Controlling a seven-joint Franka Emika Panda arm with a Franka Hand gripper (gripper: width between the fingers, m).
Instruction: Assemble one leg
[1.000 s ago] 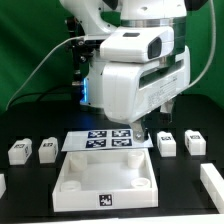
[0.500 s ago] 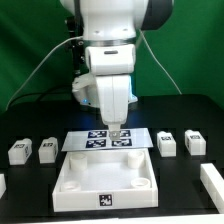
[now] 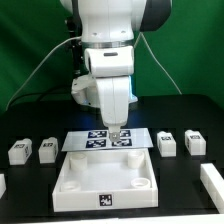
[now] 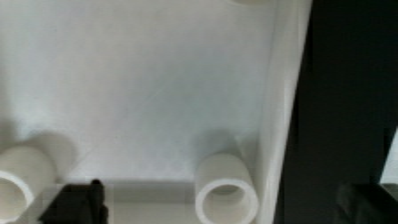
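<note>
On the black table [image 3: 30, 176], the large white square top [image 3: 80, 195] is laid flat at the front, and a small black-and-white square tag [image 3: 105, 199] is borne on its front wall. Behind it the marker board [image 3: 92, 140] is seen, covered with several such tags. Nothing on any tag can be read as writing; only blocky patterns are made out.

Four legs are stood on the table, apart from the top. The far-left leg [image 3: 18, 152] and inner-left leg [image 3: 47, 150] are placed at the exterior view's left. The inner-right leg [image 3: 167, 143] and far-right leg [image 3: 193, 141] are placed at its right. A tag is carried on each, and none is held.

The gripper [image 3: 117, 134] is pointed straight down over the back rim of the top, beside the marker board. In the wrist view the top's pale inner floor [image 4: 160, 90] and round sockets [image 4: 228, 197] are shown, with two dark fingers [image 4: 75, 205] at the edge. The fingers are apart.
</note>
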